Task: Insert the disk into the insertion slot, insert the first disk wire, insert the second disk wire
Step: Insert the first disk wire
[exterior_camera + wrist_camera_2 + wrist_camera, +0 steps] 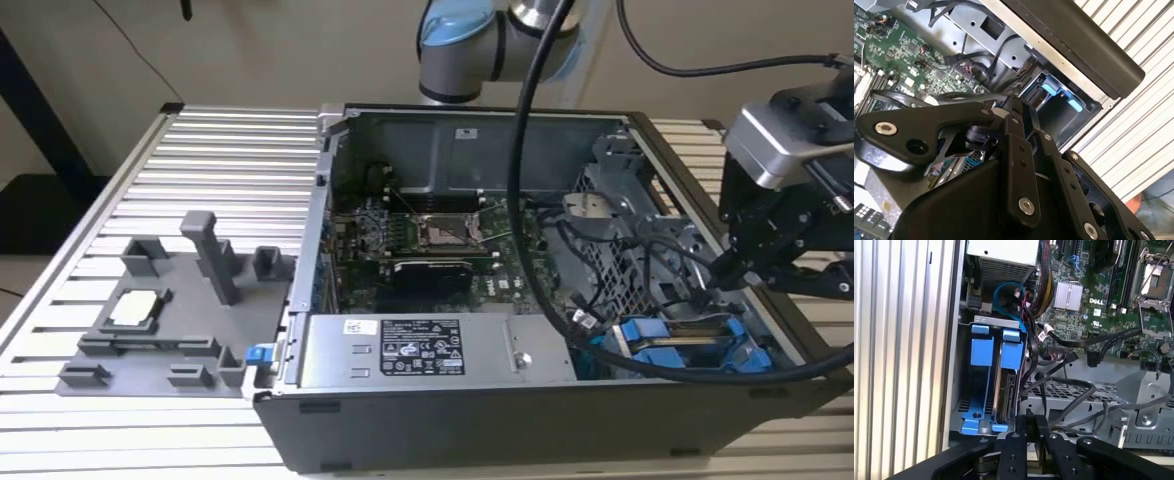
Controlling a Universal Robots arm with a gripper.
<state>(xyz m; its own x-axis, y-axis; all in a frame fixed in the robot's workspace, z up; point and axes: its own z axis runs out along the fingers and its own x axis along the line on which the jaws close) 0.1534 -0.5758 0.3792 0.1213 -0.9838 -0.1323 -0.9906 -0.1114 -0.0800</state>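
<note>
Blue-capped arm base [467, 50] upright at the rear, wrist [787, 140] at the exterior view's right, tipped downward

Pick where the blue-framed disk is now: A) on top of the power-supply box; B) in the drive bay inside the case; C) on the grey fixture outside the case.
B: in the first wrist view the disk stands inside the insertion slot, within its metal walls.

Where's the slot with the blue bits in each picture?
Exterior view: the slot sits at the exterior view's right, in the case's near corner.
Second wrist view: the slot hugs the case's black wall.
First wrist view: the slot is between the table and the cables.
Shared landmark: the green board.
</note>
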